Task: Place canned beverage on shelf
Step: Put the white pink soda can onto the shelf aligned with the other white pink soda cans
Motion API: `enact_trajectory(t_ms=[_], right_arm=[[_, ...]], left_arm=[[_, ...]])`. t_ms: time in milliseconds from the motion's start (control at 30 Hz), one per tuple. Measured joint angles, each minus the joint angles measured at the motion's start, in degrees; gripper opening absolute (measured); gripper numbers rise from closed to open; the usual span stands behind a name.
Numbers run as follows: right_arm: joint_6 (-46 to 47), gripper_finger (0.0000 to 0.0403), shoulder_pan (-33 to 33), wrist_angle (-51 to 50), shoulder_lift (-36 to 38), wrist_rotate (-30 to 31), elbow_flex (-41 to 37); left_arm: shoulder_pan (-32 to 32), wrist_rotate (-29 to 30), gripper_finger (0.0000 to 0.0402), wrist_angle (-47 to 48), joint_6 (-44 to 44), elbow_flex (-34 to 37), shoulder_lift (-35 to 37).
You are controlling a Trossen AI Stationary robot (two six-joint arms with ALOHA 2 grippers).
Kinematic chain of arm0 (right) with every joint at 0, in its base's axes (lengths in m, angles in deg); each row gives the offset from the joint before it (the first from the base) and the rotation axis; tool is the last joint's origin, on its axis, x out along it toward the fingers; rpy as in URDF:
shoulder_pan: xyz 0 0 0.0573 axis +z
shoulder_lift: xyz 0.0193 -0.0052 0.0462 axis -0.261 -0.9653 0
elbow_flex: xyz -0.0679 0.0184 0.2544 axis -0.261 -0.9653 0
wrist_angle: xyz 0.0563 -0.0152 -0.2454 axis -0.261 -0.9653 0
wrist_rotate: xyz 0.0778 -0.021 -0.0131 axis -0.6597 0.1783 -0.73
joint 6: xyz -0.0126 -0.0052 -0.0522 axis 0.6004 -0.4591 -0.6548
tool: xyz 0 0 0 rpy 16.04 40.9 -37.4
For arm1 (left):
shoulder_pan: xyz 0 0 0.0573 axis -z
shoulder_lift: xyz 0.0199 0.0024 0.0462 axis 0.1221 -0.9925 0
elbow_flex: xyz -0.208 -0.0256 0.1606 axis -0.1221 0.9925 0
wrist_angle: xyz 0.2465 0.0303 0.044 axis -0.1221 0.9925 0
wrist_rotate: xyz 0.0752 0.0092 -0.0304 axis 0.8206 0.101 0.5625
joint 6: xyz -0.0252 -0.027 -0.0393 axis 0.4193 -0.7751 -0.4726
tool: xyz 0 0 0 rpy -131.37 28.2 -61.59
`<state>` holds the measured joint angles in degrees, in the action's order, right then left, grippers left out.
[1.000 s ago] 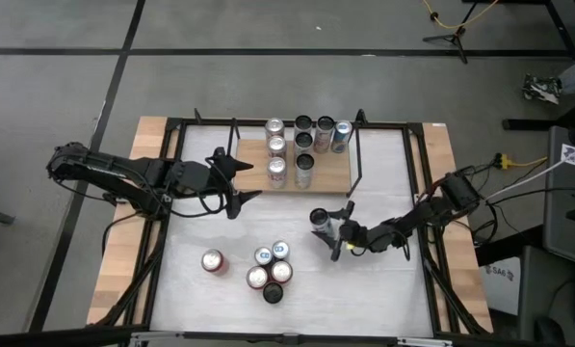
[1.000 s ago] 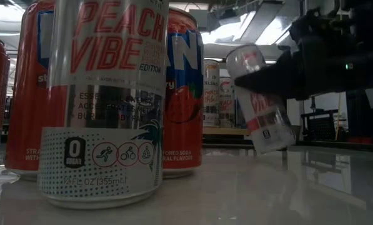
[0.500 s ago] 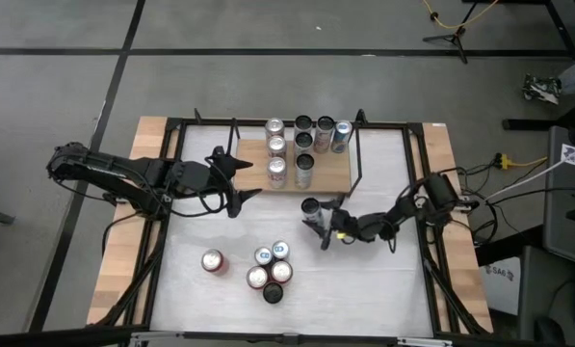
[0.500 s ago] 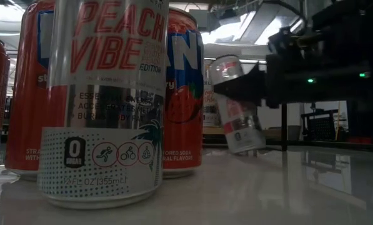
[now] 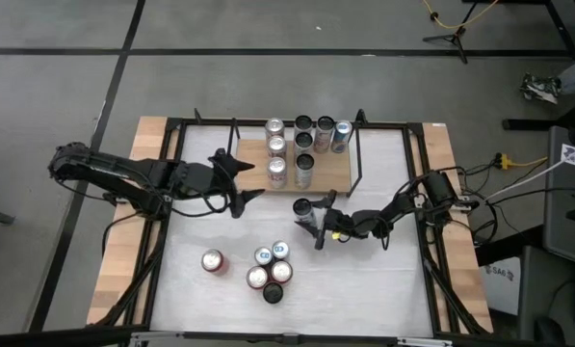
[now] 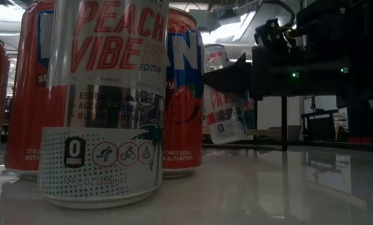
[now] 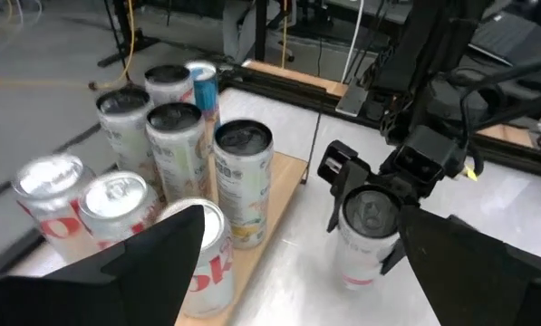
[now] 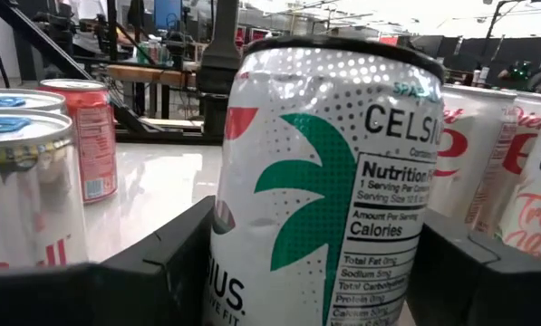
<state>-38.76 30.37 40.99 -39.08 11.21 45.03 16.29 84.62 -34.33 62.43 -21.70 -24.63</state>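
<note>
A silver Celsius can (image 5: 303, 207) (image 8: 324, 181) sits in my right gripper (image 5: 318, 220), which is shut on it just in front of the shelf. The shelf (image 5: 331, 173) is a light-wood board with thin black uprights at the table's far middle, and several cans stand on it. My left gripper (image 5: 241, 176) hovers open to the left of the shelf and touches nothing. In the left wrist view the held can (image 7: 365, 231) is to the right of the shelf's cans. My right gripper pinches the can's side wall (image 8: 243, 226) between its two fingers (image 8: 161, 263), one on each side. They come level from the table's right side, across the can's upper half (image 6: 227, 78). The can is tilted, top leaning left, and looks clear of the table.
A cluster of several cans (image 5: 271, 271) and a lone red can (image 5: 212, 261) stand near the table's front. The shelf's front right part (image 5: 337, 166) is bare board. A black upright (image 5: 356, 159) stands at the shelf's right end.
My right gripper has carried the can toward the table's left and a little toward the far edge, closer to the shelf's front. The can stays tilted in the hold. My left gripper has kept still.
</note>
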Motion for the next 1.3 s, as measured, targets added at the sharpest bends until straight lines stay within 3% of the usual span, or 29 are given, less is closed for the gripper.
enact_trajectory(t_ms=[133,333,600,967,1300], right_arm=[[0.07,0.0269,0.00,-0.11,0.00,-0.02,-0.02],[0.09,0.0269,0.02,-0.64,0.00,-0.02,-0.02],[0.09,0.0269,0.02,-1.55,0.00,-0.02,-0.02],[0.07,0.0269,0.02,-1.55,0.02,-0.03,-0.02],[0.07,0.0269,0.02,-1.50,0.07,-0.04,-0.02]], left_arm=[[-0.04,-0.01,0.0363,-5.20,-2.96,0.02,-5.12],[-0.04,-0.65,0.0363,-15.12,0.05,0.07,-14.82],[-0.28,-2.05,0.0363,-21.07,0.09,0.07,-22.53],[-0.35,-6.17,0.0363,-27.97,-0.35,0.06,-28.94],[-0.37,-8.15,0.0363,-29.55,-0.91,0.04,-30.66]])
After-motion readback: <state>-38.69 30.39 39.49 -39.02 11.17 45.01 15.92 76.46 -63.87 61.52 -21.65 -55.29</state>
